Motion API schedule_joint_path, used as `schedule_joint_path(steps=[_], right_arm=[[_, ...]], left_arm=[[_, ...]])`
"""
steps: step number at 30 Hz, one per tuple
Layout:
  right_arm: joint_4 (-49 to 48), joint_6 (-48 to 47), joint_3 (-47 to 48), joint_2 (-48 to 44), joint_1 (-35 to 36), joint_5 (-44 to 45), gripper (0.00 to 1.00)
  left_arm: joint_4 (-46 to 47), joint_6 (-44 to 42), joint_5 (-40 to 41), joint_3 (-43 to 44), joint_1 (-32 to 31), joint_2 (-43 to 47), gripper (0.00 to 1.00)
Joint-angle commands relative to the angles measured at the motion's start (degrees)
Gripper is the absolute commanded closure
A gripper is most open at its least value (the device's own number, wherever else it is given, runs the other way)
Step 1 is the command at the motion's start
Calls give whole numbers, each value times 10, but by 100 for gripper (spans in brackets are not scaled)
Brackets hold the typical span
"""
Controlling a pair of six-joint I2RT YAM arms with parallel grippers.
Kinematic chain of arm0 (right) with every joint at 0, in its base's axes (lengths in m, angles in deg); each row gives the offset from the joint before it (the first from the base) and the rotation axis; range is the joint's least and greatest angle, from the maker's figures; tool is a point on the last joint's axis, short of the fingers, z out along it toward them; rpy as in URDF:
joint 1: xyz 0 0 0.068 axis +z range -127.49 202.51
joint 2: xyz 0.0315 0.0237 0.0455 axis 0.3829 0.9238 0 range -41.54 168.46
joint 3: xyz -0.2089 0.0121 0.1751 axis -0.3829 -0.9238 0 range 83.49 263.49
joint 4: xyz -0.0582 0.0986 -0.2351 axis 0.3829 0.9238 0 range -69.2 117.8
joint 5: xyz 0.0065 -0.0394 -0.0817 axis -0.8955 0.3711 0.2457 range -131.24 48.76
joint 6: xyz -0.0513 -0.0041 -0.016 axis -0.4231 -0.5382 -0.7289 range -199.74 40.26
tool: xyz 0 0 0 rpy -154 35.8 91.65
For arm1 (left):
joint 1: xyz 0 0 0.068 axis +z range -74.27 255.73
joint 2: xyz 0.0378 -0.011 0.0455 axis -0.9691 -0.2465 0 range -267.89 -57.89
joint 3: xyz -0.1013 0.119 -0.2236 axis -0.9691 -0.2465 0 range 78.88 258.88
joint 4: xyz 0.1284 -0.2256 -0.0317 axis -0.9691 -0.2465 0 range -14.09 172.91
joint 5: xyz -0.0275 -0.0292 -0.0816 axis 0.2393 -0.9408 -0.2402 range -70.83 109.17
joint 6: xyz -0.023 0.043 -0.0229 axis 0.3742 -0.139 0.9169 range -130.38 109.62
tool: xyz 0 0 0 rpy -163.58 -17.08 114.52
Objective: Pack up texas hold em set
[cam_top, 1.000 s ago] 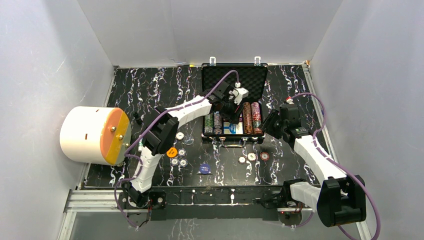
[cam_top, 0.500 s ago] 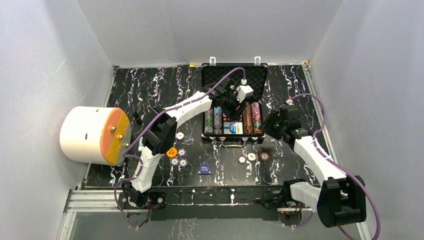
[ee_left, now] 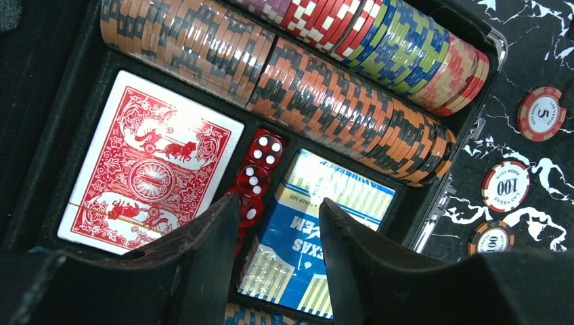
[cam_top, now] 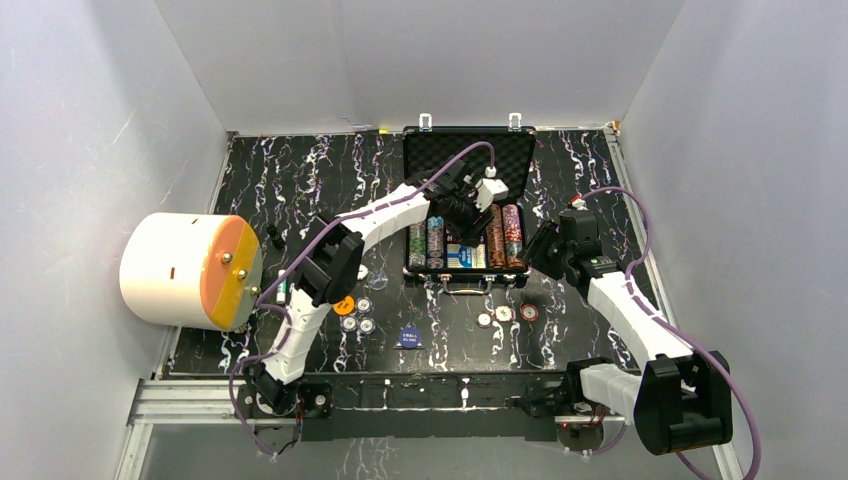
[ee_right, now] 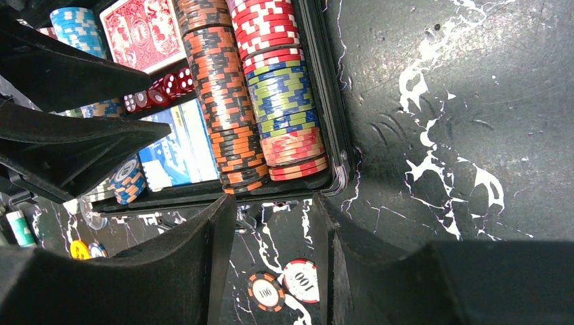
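The black briefcase [cam_top: 415, 150] lies open at the back middle, its rows of multicoloured chips [cam_top: 505, 235] lying in the foam. My left gripper [cam_top: 468, 213] hovers over the case, open and empty. In the left wrist view it [ee_left: 279, 203] is above the red dice [ee_left: 257, 172] and a blue card box [ee_left: 318, 230], beside a red card deck [ee_left: 152, 162]. My right gripper [ee_right: 274, 203] is open and empty above the table in front of the case's right corner [ee_right: 338, 179]. Two loose chips [ee_right: 264, 292] lie below it; three show in the top view [cam_top: 505, 314].
A big white drum with an orange face [cam_top: 190, 270] stands at the left. Small round buttons [cam_top: 355, 310], an orange one [cam_top: 343, 304] and a blue one [cam_top: 408, 337] lie left of centre. A green-and-white cylinder [ee_right: 20, 227] lies near them.
My left gripper has shifted a little to the right over the case. The right arm and the loose chips have not moved.
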Motion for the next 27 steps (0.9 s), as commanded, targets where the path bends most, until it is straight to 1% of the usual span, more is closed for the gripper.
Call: schedule_joint_path(steps=[1,8,11,16,20,23,27], right_arm=[[-20,-11,-1,-1,-1,-1,47],[-22,-12,-2,1,-1,-1,46],[-21,-14,-2,-1,-1,0,46],[-21,-15,-3,-3,-1,0,46],[-24,-15,-3,-1,-1,-3,46],[-26,-14,-2,0,-1,-5,46],[-28,-14,0,2,-1,-8,46]], left_arm=[[-19,-12,-6,18,-1,-7,54],[-31,-22,2,20,-1,-15,55],[-39,-25,10,23,-1,-24,52],[-54,-30,14,28,-1,-36,51],[-61,-32,31,31,-1,-43,48],[-64,-32,25,43,-1,-47,45],[-63,-29,23,76,0,-54,41]])
